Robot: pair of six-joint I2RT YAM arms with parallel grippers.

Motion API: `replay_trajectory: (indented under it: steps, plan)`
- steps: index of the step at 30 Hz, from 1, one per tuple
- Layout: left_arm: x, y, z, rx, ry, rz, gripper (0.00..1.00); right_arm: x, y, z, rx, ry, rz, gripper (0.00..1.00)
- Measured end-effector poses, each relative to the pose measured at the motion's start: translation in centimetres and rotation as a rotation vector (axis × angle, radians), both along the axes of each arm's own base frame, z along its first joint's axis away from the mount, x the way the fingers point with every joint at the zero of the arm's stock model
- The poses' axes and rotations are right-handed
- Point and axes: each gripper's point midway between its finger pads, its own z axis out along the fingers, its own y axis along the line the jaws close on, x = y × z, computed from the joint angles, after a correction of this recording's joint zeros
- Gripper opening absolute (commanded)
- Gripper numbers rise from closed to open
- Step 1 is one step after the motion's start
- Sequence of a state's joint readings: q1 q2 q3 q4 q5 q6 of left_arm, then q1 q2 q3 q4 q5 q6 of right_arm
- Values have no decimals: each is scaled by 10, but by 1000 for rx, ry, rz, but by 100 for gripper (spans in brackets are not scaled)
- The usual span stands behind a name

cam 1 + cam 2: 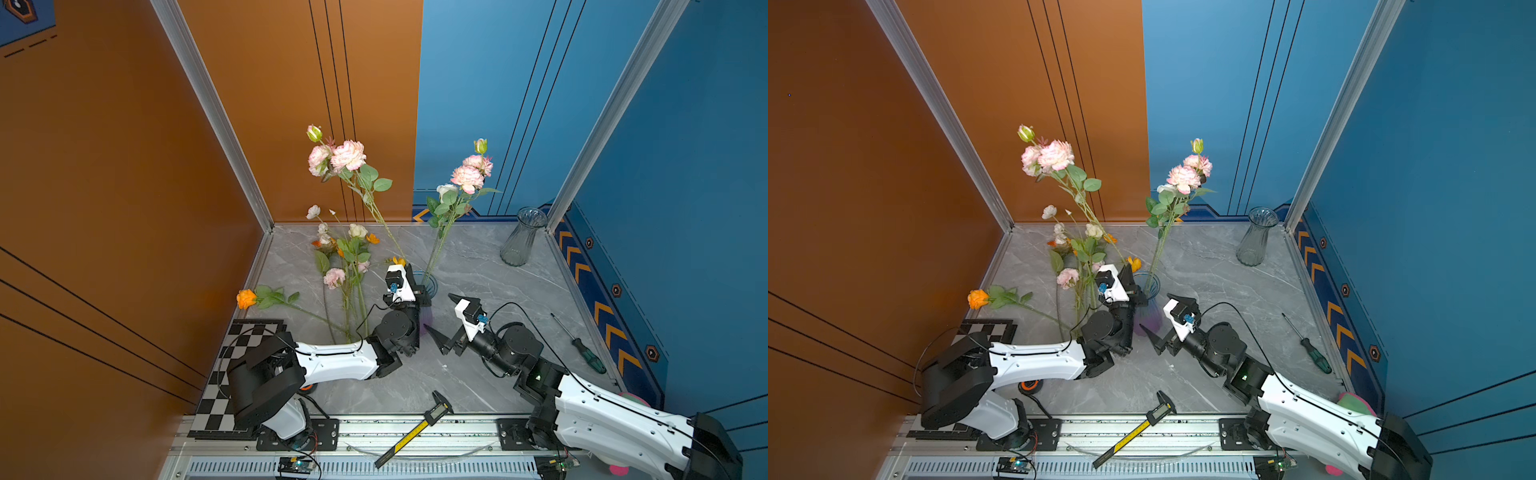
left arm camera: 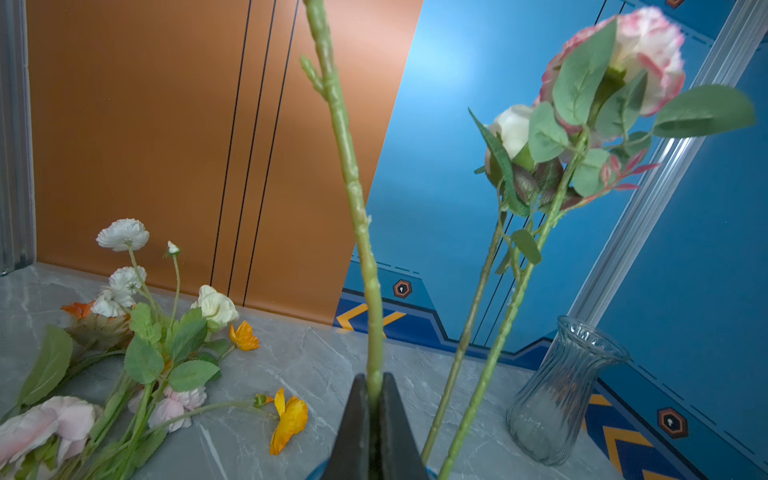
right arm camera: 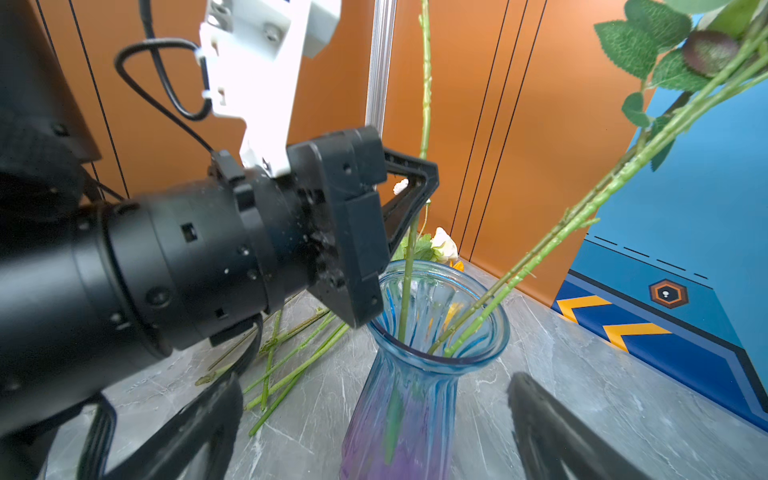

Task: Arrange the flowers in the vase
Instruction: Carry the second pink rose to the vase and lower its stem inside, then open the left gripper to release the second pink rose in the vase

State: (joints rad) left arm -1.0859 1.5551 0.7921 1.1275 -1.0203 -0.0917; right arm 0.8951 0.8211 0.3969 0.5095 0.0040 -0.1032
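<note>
Far left on the table, an orange flower lies alone, its stem running toward a pile of loose flowers lying flat just beside it. Next comes the left gripper, its jaws pinched tight on the stem of a tall pink flower. The stem stands nearly upright, tilted a little left, and the right wrist view shows its lower end inside the mouth of the blue vase. That vase stands upright near the middle of the table, with the gripper right over its rim. Two more flowers already sit in it, leaning right. Just right of the vase, the right gripper hangs with its jaws spread wide, gripping nothing. Farther right, a clear vase stands in the back corner, and a screwdriver lies by the right wall.
</note>
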Motion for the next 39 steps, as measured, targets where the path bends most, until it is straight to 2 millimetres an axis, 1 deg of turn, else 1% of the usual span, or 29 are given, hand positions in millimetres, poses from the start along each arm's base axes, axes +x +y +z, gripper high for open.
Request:
replay_trajectory:
  steps: [4, 9, 17, 31, 32, 35, 39]
  plan:
    - [2, -5, -16, 40, 49, -17, 0, 1, -1, 0, 0, 0, -4, 100]
    - [4, -8, -29, 46, 91, -36, 10, 2, -1, 0, 0, 1, -6, 100]
    - [3, -9, -30, -1, 108, -62, 18, 2, -1, 0, 0, 1, -5, 100]
    - [0, -12, -29, -7, 114, -94, 31, 1, -1, 0, 0, 1, -4, 100]
    - [0, -12, -28, -7, 113, -97, 33, 1, -1, 0, 0, 1, -4, 100]
    - [-1, -11, -26, -8, 111, -101, 36, 1, -1, 0, -1, 1, -4, 100]
    - [-3, -9, -24, -6, 107, -106, 43, 2, -1, -1, -3, 3, -5, 100]
